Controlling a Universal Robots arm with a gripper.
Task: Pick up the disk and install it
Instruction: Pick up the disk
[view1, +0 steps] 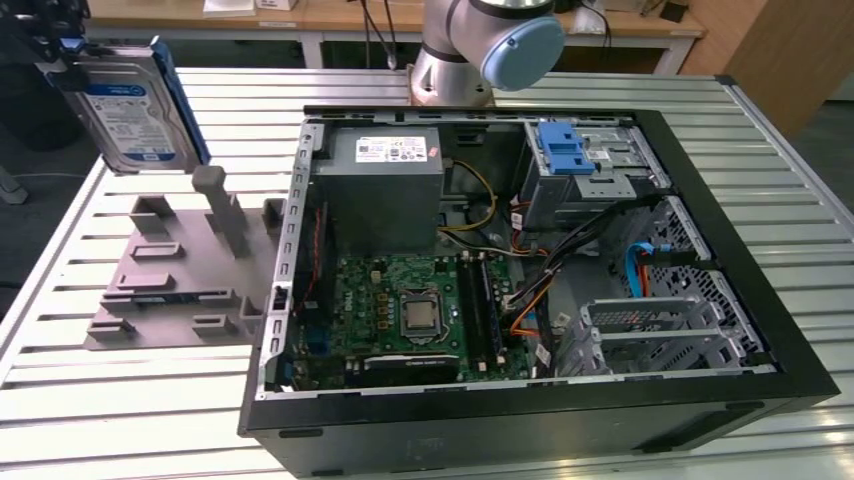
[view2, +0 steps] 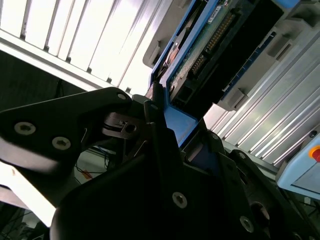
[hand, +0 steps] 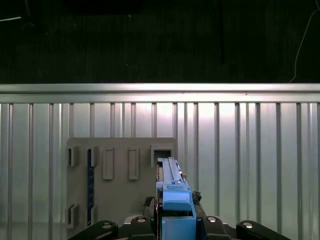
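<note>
Okay, your gripper (view2: 177, 135) clamps the disk (view1: 134, 112) upright by its edge, upper left in the exterior view, likely to clear the grey fixture (view1: 174, 275).

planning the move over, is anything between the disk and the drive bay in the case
Lifted, the disk faces the case wall and grey power supply before the bay; a blue clip sits on the bay.

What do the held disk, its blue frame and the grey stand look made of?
Disk: silvery metal, dull sheen, with a paper-looking label. Blue frame: likely moulded plastic, even matte colour. Grey stand: probably plastic, matte and blocky; hard to be sure.
</note>
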